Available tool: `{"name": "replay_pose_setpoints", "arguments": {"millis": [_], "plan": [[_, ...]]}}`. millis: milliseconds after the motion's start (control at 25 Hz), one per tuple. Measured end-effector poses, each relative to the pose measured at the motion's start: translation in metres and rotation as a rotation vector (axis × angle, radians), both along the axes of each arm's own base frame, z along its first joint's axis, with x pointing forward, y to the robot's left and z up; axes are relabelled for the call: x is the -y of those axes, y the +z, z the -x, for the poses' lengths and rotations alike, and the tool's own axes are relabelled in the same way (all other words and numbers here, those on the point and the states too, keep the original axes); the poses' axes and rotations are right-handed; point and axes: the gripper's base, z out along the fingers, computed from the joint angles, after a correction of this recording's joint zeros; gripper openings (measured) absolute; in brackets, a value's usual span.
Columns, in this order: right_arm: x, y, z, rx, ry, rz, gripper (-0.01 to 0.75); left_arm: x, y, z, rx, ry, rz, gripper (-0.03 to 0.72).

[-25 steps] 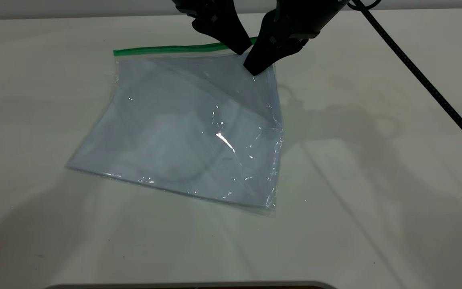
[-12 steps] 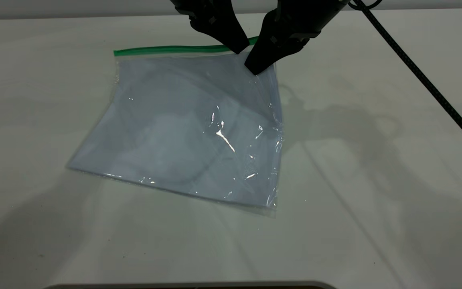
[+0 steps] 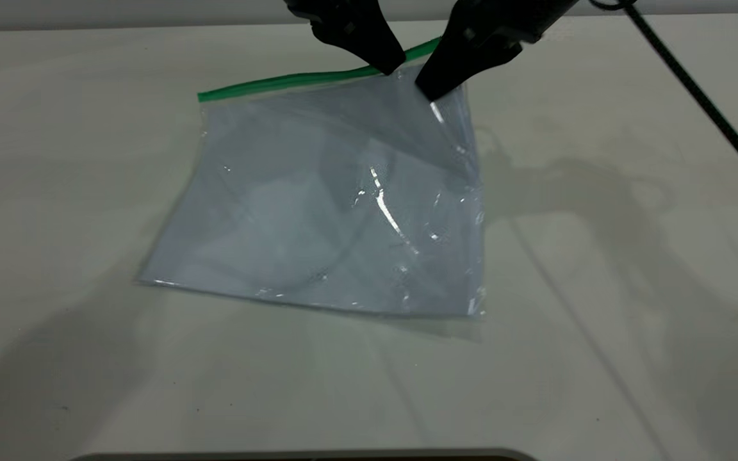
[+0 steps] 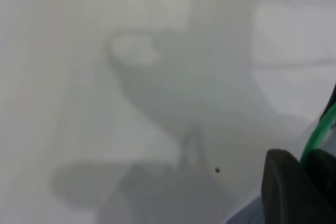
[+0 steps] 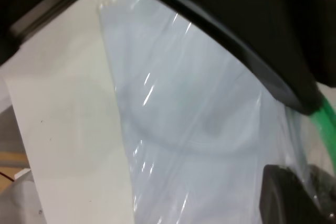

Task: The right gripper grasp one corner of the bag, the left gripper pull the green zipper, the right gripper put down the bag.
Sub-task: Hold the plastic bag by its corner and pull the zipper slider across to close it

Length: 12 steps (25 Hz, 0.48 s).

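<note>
The bag (image 3: 330, 205) is a clear, crinkly pouch with pale bluish sheets inside, held up by its zipper edge and sloping down toward the white table (image 3: 599, 333). Its far right corner is raised off the surface. The green zipper (image 3: 292, 81) runs along the far edge and slopes up toward that corner. My right gripper (image 3: 432, 95) is shut on the bag's raised corner; the plastic passes between its jaws in the right wrist view (image 5: 304, 192). Just beside it, my left gripper (image 3: 389, 66) is shut on the green zipper (image 4: 320, 132), which runs between its jaws (image 4: 310, 171).
A black cable (image 3: 715, 115) crosses the table's far right side, running down to the right edge. Arm shadows fall on the table to the right of the bag. A dark curved rim (image 3: 305, 456) shows at the near edge.
The left gripper has barely moved; the right gripper has moved to the right. The bag's gripped corner and zipper end moved with it, and the whole bag slid a little to the right.
</note>
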Motion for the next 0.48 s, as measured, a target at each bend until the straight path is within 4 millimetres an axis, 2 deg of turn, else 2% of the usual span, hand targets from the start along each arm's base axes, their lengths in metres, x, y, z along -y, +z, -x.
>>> {"name": "replay_pose_setpoints", "arguments": {"millis": [240,480], "plan": [[0.014,0.01,-0.004,-0.002,-0.018,-0.017,0.035,-0.001,0.0,-0.003,0.027,0.009,-0.009,0.09],[0.025,0.03,-0.005,0.033,-0.022,-0.028,0.035,-0.008,0.0,-0.008,0.053,0.018,-0.03,0.09]]}}
